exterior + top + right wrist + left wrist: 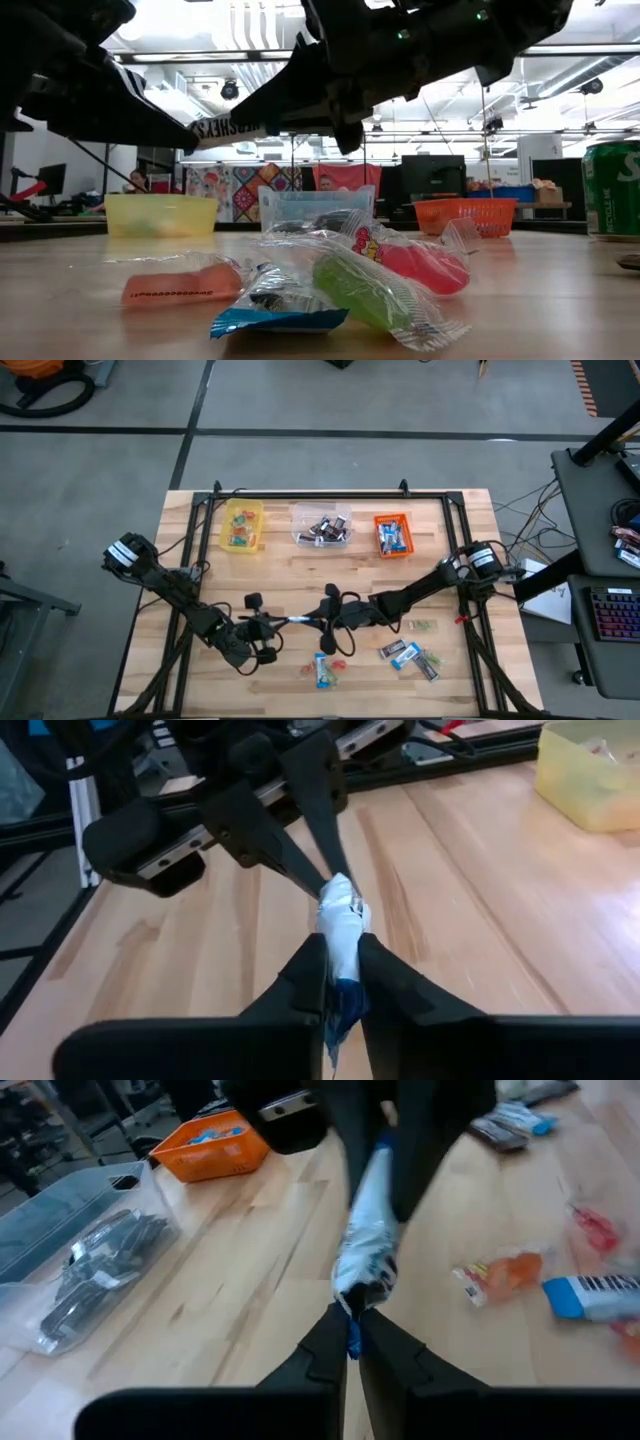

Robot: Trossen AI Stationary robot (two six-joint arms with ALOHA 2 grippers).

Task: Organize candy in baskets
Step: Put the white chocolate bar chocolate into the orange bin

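Nearest the low camera, a green wrapped sweet (375, 295) lay in a small heap with a blue-edged wrapper (277, 318), a red piece (425, 265) and an orange one (180, 283), low in that frame. Above them, at the middle of the high view, both arms met over one blue-and-white bar (303, 619) held clear of the tabletop: the left gripper (347, 1342) pinched one end between tight fingers, and the right gripper (341, 970) had clamped on the other, so this looked like a hand-over. The next move probably called for the left gripper to let go, so the right arm could carry the bar to the orange basket (393, 536) at upper right, where like bars sat. The clear basket (321, 524) and yellow basket (243, 526) stood in the same row near the table's (300, 565) far edge. Bare wood lay between the grippers and the row, leaving an open path; loose bars (410, 656) lay near the lower edge, right of centre.
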